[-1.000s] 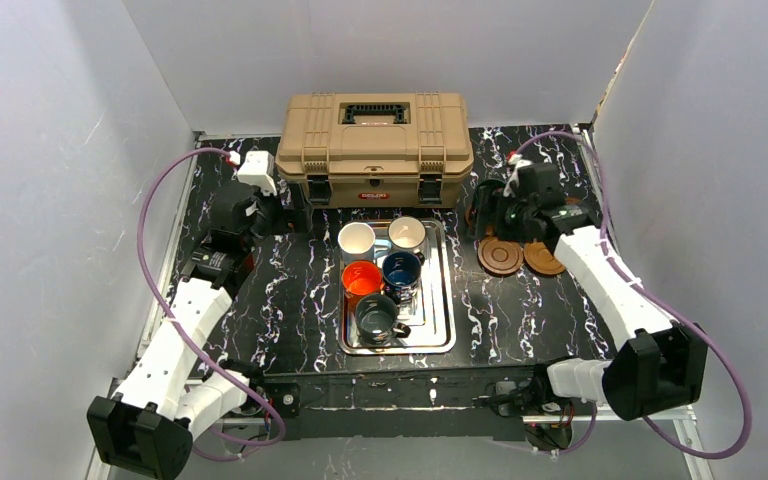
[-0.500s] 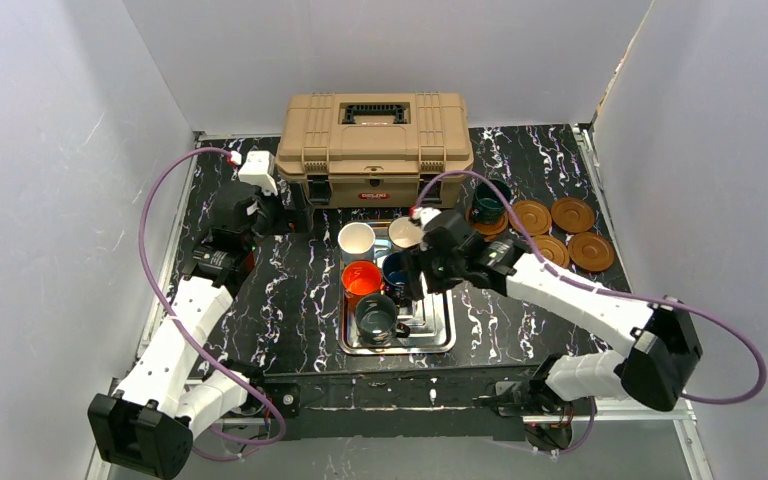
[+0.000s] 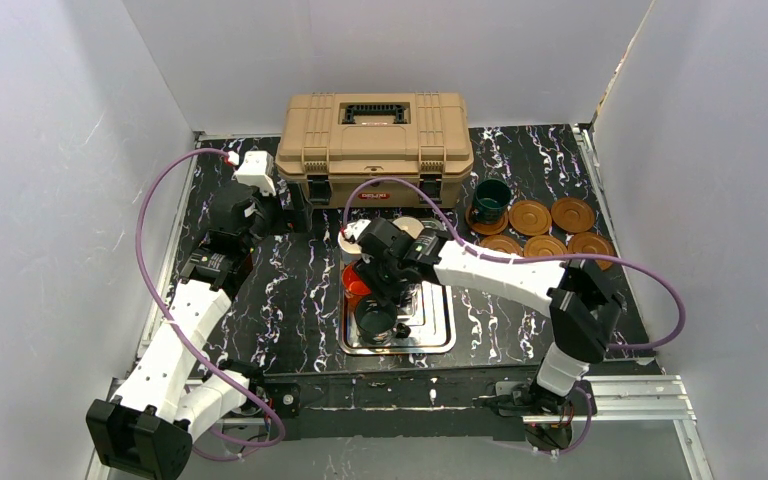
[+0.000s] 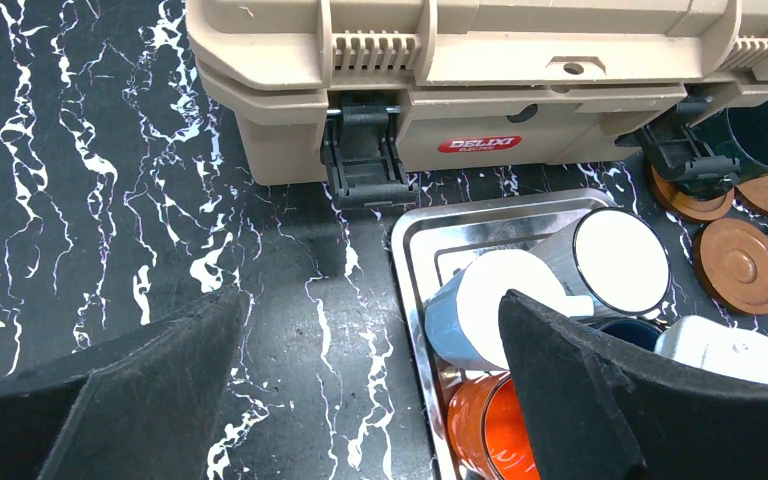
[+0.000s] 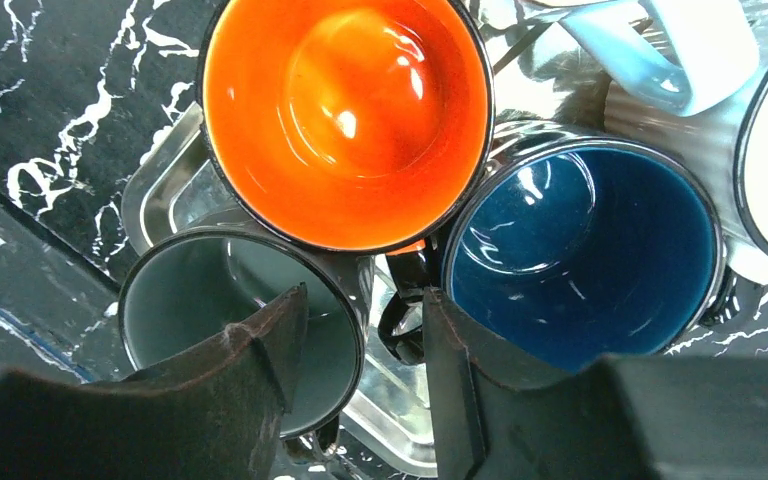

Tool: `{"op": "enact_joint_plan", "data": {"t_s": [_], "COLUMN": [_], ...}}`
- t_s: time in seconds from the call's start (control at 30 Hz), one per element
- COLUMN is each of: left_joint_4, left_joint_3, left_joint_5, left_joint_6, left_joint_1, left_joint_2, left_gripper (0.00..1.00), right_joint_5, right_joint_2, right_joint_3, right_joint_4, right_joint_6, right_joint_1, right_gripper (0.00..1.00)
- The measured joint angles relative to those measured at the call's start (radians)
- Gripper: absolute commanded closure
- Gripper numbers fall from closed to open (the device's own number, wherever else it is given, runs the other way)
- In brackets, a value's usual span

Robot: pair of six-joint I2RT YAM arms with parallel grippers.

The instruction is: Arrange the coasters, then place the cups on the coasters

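A steel tray point(image 3: 446, 342) holds the orange cup point(image 5: 345, 110), the navy cup point(image 5: 580, 260), the grey-green cup point(image 5: 190, 310) and two cream-white cups point(image 4: 620, 260). My right gripper point(image 5: 360, 300) hangs over the tray point(image 5: 145, 200), open. It straddles the grey-green cup's rim, with one finger inside and the other between that cup and the navy one. A dark teal cup point(image 3: 491, 200) stands on a coaster at the back right, beside several brown coasters point(image 3: 545, 245). My left gripper point(image 4: 370, 300) is open above bare table left of the tray.
A tan toolbox point(image 3: 375, 135) stands at the back behind the tray. Grey walls close in the table on the left, right and back. The right arm point(image 3: 500, 270) stretches across between the tray and the coasters.
The right arm swung left from the coasters to above the tray and dropped onto the grey-green cup, its jaws narrowing. The coasters now lie spread out with the teal cup on one. The left arm stayed still.
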Motion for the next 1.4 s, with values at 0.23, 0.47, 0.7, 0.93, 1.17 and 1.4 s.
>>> {"op": "enact_joint_plan", "data": {"t_s": [0.23, 0.47, 0.7, 0.93, 1.17, 1.4], "left_joint_4": [0.000, 0.000, 0.000, 0.000, 0.000, 0.000], "left_joint_3": [0.000, 0.000, 0.000, 0.000, 0.000, 0.000], "left_joint_5": [0.000, 0.000, 0.000, 0.000, 0.000, 0.000], "left_joint_6": [0.000, 0.000, 0.000, 0.000, 0.000, 0.000], "left_joint_1": [0.000, 0.000, 0.000, 0.000, 0.000, 0.000], "left_joint_2": [0.000, 0.000, 0.000, 0.000, 0.000, -0.002], "left_gripper": [0.02, 0.02, 0.02, 0.02, 0.02, 0.02], "right_joint_5": [-0.007, -0.013, -0.017, -0.006, 0.002, -0.007], "right_joint_2": [0.024, 0.026, 0.050, 0.057, 0.051, -0.065], "right_joint_3": [0.010, 0.010, 0.010, 0.022, 0.046, 0.068], "right_joint_4": [-0.029, -0.032, -0.031, -0.051, -0.118, -0.246], "right_joint_6": [-0.037, -0.041, -0.042, -0.039, -0.015, 0.042], "right_joint_1": [0.008, 0.027, 0.039, 0.047, 0.060, 0.071], "right_gripper": [0.55, 0.60, 0.73, 0.99, 0.99, 0.99]}}
